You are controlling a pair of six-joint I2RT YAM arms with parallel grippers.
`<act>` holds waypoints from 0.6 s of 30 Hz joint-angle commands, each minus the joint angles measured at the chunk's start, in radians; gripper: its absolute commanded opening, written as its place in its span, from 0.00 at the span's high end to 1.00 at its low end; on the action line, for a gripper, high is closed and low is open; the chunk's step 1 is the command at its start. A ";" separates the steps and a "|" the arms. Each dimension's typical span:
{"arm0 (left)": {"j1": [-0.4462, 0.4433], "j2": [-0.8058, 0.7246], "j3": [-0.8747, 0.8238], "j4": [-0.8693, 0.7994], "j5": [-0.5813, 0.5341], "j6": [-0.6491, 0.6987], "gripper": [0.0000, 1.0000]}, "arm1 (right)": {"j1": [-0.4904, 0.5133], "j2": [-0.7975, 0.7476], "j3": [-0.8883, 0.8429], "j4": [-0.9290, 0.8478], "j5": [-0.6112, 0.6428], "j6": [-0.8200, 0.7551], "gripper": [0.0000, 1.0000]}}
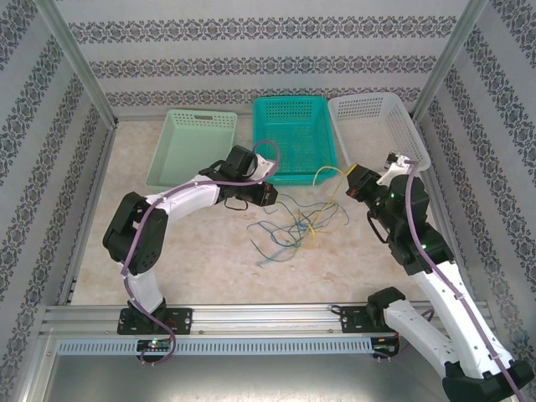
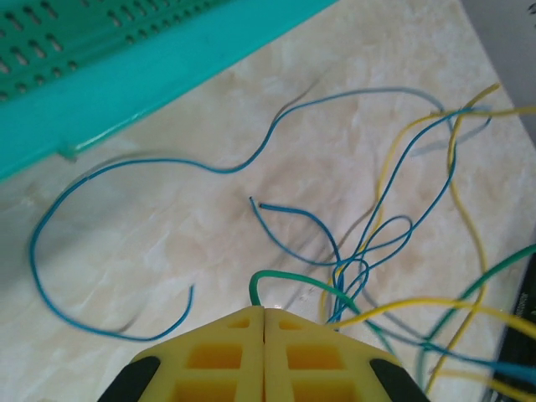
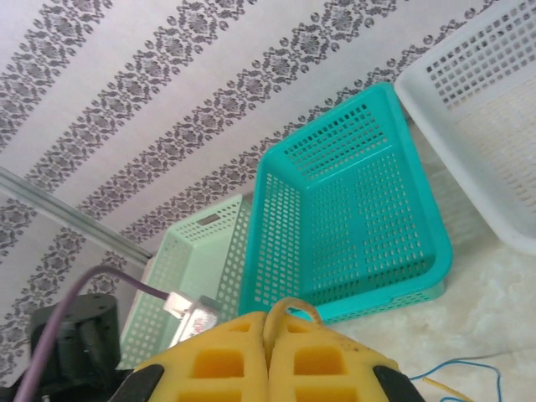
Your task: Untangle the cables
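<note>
A loose tangle of thin yellow, blue and green cables (image 1: 293,219) lies on the table in front of the teal basket (image 1: 295,138). My left gripper (image 2: 265,311) is shut on the end of a green cable (image 2: 285,277), which curls up out of its yellow fingertips and runs right into the knot of blue cables (image 2: 368,251) and yellow cables (image 2: 465,226). My right gripper (image 3: 280,316) is lifted and shut on a yellow cable (image 3: 293,306) that loops out between its fingertips; that yellow cable (image 1: 333,172) hangs from the right gripper (image 1: 350,179) down to the tangle.
A pale green basket (image 1: 188,146) stands at the back left and a white basket (image 1: 381,126) at the back right. A long blue cable (image 2: 109,243) curves alone on the table to the left of the knot. Patterned walls enclose the table.
</note>
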 commanded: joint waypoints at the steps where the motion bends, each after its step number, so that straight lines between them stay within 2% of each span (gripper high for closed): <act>1: -0.012 -0.002 0.011 -0.044 -0.012 0.037 0.98 | 0.020 0.038 0.017 0.022 -0.042 -0.002 1.00; 4: -0.012 -0.021 0.003 -0.018 -0.003 0.019 0.81 | 0.110 0.103 -0.002 0.033 0.011 -0.030 1.00; 5: -0.013 -0.032 0.001 -0.016 -0.016 0.014 0.67 | 0.141 0.125 -0.008 0.040 0.041 -0.039 1.00; 6: -0.013 -0.040 0.000 -0.016 -0.025 0.012 0.59 | 0.158 0.144 -0.010 0.046 0.058 -0.040 1.00; 8: -0.013 -0.062 -0.005 -0.014 -0.027 0.018 0.50 | 0.172 0.180 -0.013 0.064 0.068 -0.033 1.00; 10: -0.012 -0.080 -0.005 -0.019 -0.037 0.019 0.25 | 0.175 0.208 -0.018 0.078 0.078 -0.017 1.00; 11: -0.012 -0.089 -0.005 -0.023 -0.039 0.022 0.20 | 0.176 0.218 -0.020 0.087 0.081 -0.015 1.00; 13: -0.012 -0.114 -0.009 -0.019 -0.062 0.015 0.00 | 0.177 0.242 -0.022 0.097 0.080 -0.015 1.00; 18: -0.010 -0.205 -0.041 -0.002 -0.145 0.015 0.00 | 0.175 0.278 -0.014 0.094 0.083 -0.002 1.00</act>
